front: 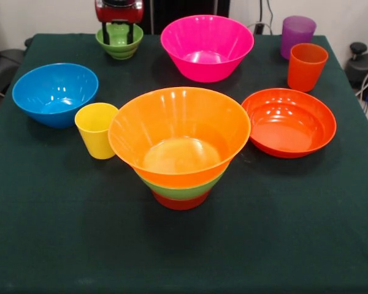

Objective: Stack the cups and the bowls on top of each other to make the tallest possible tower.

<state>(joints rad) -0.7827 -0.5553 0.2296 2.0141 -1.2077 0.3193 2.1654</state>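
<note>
The tower [180, 160] stands at the middle of the desk [55, 245]: a small red-orange bowl [180, 201] at the base, a medium green bowl [183, 190] nested in it, and a large yellow-orange bowl [179, 131] on top, its inside bare. At the far edge the claw [118, 33] reaches down into a small green bowl [119, 41], its two dark prongs spread left and right, both inside the opening; whether they already press on the rim or sit just apart from it cannot be told. The step in hand looks like picking up this small bowl to crown the stack. The next move calls for a firm hold on the rim, a lift clear of the desk, then a carry forward to set the bowl level inside the yellow-orange one. The other pieces wait around the stack: the blue bowl [55, 93], yellow cup [96, 129], pink bowl [207, 47], shallow orange bowl [288, 121], orange cup [306, 66] and purple cup [297, 34].
</note>
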